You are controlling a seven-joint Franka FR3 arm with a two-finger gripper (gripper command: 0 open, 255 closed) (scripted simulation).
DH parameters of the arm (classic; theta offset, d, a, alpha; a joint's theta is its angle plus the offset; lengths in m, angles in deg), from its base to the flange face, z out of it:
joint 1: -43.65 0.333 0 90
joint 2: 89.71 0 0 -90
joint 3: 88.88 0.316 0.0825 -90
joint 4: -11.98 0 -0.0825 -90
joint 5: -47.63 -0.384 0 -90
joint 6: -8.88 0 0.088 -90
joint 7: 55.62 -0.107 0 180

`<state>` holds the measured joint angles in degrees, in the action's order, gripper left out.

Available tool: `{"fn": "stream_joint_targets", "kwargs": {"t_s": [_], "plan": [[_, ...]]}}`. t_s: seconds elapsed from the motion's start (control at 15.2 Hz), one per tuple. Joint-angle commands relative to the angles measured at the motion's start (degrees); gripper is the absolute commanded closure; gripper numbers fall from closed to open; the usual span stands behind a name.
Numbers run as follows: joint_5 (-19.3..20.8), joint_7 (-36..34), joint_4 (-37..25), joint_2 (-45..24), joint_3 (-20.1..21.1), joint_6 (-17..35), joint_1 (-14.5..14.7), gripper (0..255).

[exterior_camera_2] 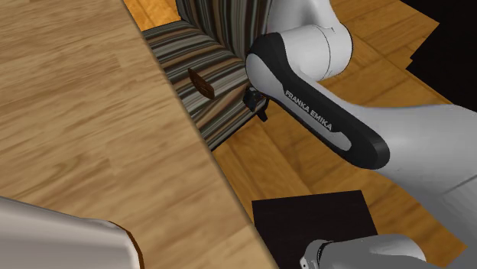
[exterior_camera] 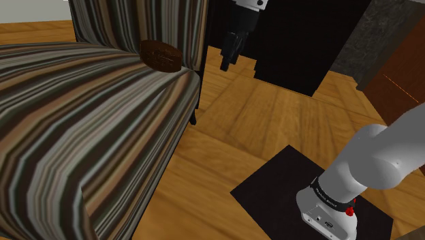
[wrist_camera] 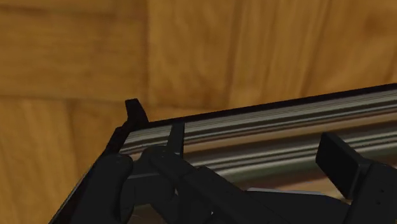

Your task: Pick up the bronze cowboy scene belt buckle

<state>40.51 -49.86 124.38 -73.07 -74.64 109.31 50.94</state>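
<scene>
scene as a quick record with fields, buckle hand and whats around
target: buckle, dark brown, lying on the seat near the backrest
support: striped chair
hand: hand open, holding nothing
hand position: by the seat's edge, to the shoulder view's right of the buckle, apart from it
floor: wood floor
base: black stand at the shoulder view's lower right
task state: buckle not yet picked up

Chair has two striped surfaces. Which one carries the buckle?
The flat seat, not the upright panel behind it: the brown buckle lies on the seat's corner nearest the tool.
</scene>
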Motion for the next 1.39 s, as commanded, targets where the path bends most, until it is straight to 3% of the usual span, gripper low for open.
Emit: {"fn": "stream_joint_targets", "kwargs": {"t_s": [0.0,0.53,0.92,1.32], "plan": [[0.3,-0.1,-3.3,-2.7,1.3,0.5,0.8,0],[4.1,-0.5,-20.1,-15.5,6.3,0.2,4.3,0],[9.5,-1.3,-35.9,-26.4,9.8,-2.4,8.7,0],[8.6,-0.8,-28.9,-24.6,9.5,2.9,8.2,0]]}}
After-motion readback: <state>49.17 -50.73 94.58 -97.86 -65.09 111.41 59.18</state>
